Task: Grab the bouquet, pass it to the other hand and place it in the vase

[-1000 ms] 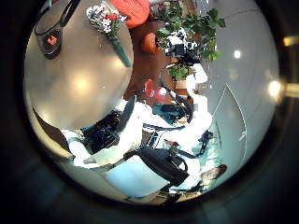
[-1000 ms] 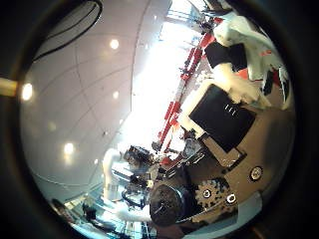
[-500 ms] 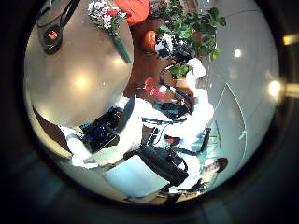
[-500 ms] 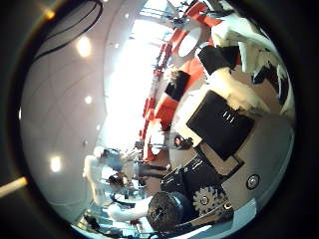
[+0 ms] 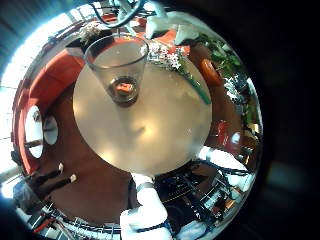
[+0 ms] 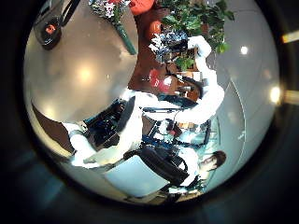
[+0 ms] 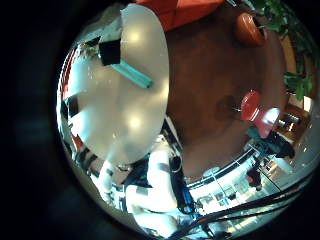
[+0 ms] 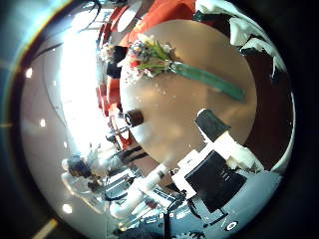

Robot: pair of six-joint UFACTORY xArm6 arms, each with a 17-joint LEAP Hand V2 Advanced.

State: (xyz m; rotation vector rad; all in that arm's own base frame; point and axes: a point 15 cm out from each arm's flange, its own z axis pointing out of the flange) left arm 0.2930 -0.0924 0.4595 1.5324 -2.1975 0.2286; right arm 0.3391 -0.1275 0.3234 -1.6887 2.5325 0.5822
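Observation:
The bouquet (image 5: 172, 62) lies flat on the round table (image 5: 150, 125), flower heads beside the glass vase (image 5: 120, 65), which stands upright near the table's far edge. Its long wrapped stem (image 8: 207, 81) points away from the vase. The right thumb side view looks down on the bouquet (image 8: 150, 52) from some height, with my right hand (image 8: 224, 164) spread and holding nothing. My left hand (image 6: 101, 133) hangs off to the side of the table, fingers relaxed, nothing in them. In the left thumb side view the right hand (image 6: 176, 45) is raised on its arm beyond the table.
Low round stools (image 7: 250, 104) and another seat (image 7: 250, 28) stand on the floor around the table. Potted plants (image 6: 192, 19) stand behind the right arm. A small dark object (image 8: 134, 118) sits near the table's rim.
The right thumb side view has swung from the ceiling down to the table and bouquet. In the left thumb side view the right arm has stretched further up.

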